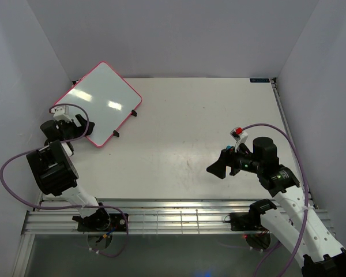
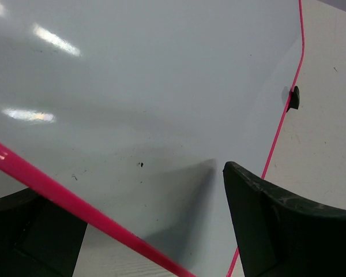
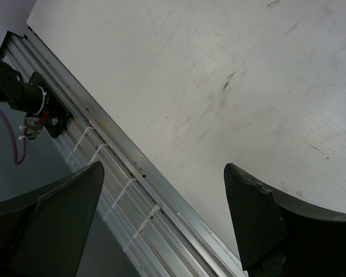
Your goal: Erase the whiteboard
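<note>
Left gripper [image 1: 85, 128], top view: we note it at the near edge of the whiteboard [image 1: 101, 98], far left on the table [image 1: 202, 115]. The right gripper [image 1: 218, 163] is well apart.
Left wrist: jaws wide, straddling the pink rim [image 2: 57, 190], gripping nothing. Here dark specks [image 2: 141, 164] show.
Right wrist: jaws wide, empty, above the front rail [image 3: 132, 184].

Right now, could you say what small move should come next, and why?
Probably close the left gripper on the rim of the whiteboard: its open fingers appear to straddle the pink edge, while the right gripper hangs open and empty.
</note>
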